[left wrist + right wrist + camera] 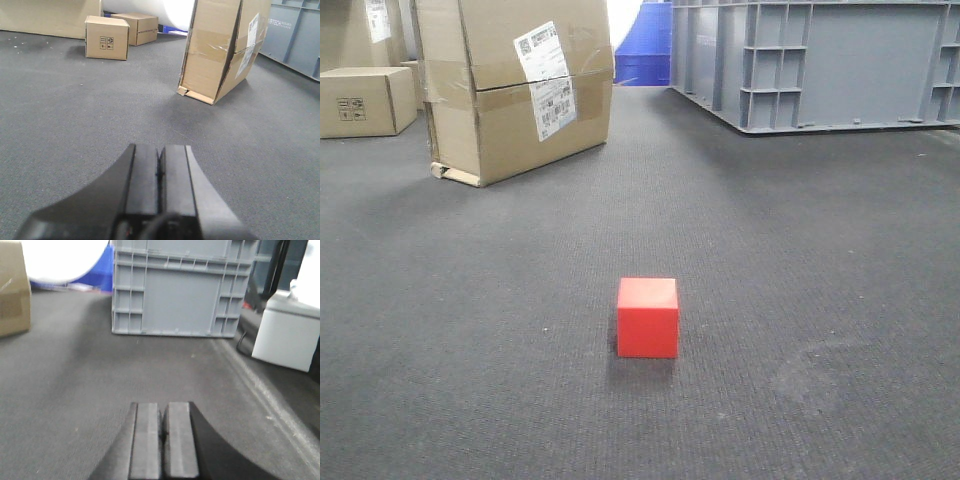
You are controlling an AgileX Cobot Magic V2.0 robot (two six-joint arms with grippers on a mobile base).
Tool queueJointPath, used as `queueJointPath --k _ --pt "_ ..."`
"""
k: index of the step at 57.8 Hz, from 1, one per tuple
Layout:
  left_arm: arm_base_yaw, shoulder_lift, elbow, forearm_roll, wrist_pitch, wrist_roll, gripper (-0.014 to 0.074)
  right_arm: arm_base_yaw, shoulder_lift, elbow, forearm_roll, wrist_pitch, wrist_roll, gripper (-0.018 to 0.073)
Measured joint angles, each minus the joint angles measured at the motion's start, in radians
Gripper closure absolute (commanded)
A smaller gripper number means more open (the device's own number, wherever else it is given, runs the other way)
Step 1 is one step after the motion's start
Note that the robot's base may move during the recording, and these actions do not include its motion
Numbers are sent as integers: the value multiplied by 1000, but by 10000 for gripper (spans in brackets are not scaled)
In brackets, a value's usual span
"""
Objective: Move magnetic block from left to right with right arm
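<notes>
Dark grey carpeted floor is carrying a red cube, cardboard boxes and a grey plastic crate behind.

Left gripper and right gripper both hold their fingers pressed together, empty.

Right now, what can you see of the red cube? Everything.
The magnetic block shows only in the front view: a small plain red cube, smooth matte faces, no markings. It sits flat and upright on the dark grey carpet, one face toward the camera, top face visible, a faint shadow under it. Nothing else touches it; neither gripper is near it in that view, and neither wrist view shows it.
</notes>
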Motion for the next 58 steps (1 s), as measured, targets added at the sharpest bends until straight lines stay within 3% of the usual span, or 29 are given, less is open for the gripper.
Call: queueJointPath --k 8,17,58 --pt "0 0 0 0 0 0 722 0 -70 55 -77 -15 110 504" --pt "0 0 0 0 0 0 722 2 -85 61 -107 -13 140 504" --pt "0 0 0 0 0 0 722 8 -85 64 -117 -9 140 504"
